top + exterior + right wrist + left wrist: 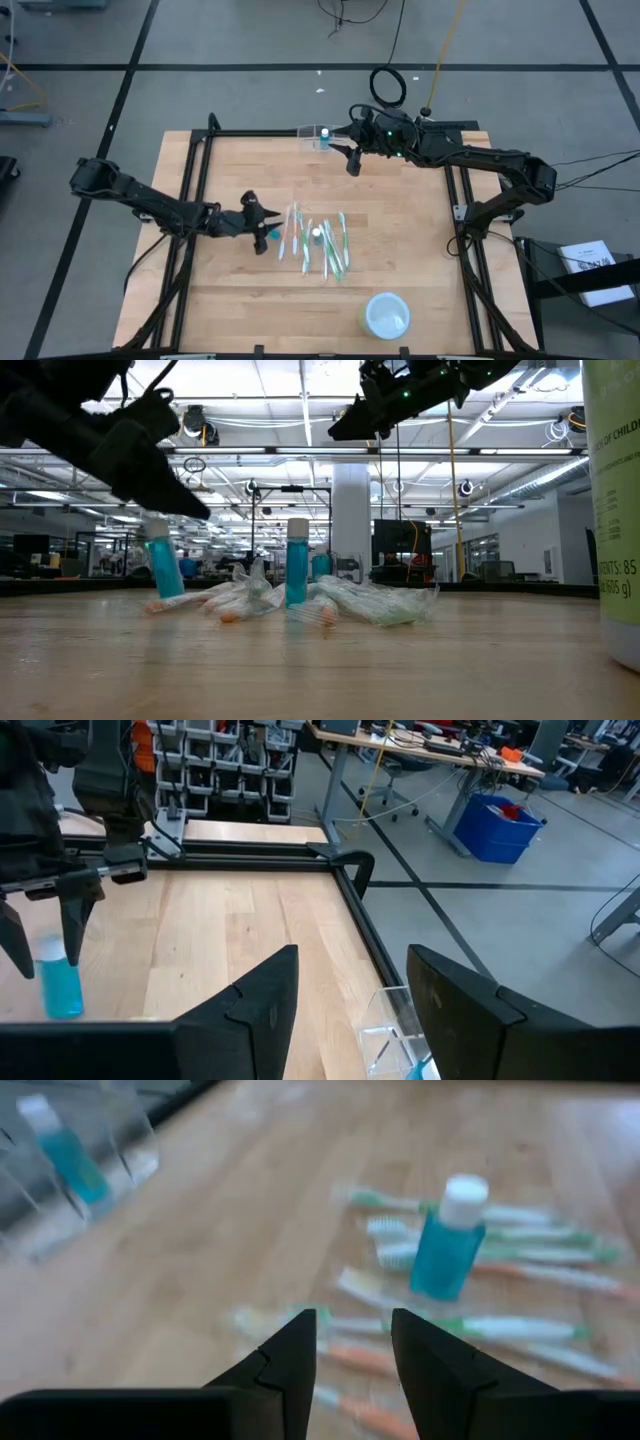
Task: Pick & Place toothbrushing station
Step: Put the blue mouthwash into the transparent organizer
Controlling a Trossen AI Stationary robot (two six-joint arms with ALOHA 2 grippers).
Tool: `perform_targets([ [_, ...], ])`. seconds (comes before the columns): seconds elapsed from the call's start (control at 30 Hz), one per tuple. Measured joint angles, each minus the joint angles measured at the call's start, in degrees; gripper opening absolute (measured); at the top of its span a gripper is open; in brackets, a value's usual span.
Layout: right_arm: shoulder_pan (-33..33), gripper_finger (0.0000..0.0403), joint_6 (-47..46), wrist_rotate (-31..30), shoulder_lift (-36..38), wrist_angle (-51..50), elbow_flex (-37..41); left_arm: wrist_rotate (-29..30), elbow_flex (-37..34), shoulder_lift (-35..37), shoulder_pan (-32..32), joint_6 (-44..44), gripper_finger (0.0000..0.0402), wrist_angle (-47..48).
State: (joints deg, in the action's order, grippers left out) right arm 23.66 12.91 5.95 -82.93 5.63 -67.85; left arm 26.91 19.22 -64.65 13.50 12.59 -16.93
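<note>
The clear plastic holder (318, 135) stands at the table's far edge with a small blue bottle inside it. It also shows in the left wrist view (70, 1170) and at the bottom of the right wrist view (392, 1038). My right gripper (352, 160) is open and empty, raised just right of the holder (345, 982). My left gripper (262, 228) is open and empty, just left of a pile of wrapped toothbrushes (318, 248). A white-capped blue bottle (447, 1240) stands upright in the pile. In the left wrist view its fingers (350, 1352) hover over the nearest toothbrushes.
A pale white-lidded round tub (387, 315) stands near the table's front edge, right of centre, and looms at the low view's right (615, 510). The low view shows two blue bottles (297, 560) (165, 565) by the pile. A black frame (200, 150) runs along the table's edges.
</note>
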Motion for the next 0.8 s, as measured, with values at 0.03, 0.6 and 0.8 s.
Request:
perform_targets([
  [0.03,0.0,0.0183,0.0,-0.1,0.1,-0.2,0.0,0.0,0.8,0.3,-0.2,-0.3,0.0136,0.4],
  [0.6,0.2,0.0183,1.7,-0.1,0.9,-1.2,0.0,-16.0,13.1,0.8,0.3,20.8,0.0136,45.1],
  [0.8,0.2,0.0183,2.0,-0.1,0.9,-1.2,0.0,-16.4,17.7,0.8,-2.2,22.9,0.0168,62.7],
])
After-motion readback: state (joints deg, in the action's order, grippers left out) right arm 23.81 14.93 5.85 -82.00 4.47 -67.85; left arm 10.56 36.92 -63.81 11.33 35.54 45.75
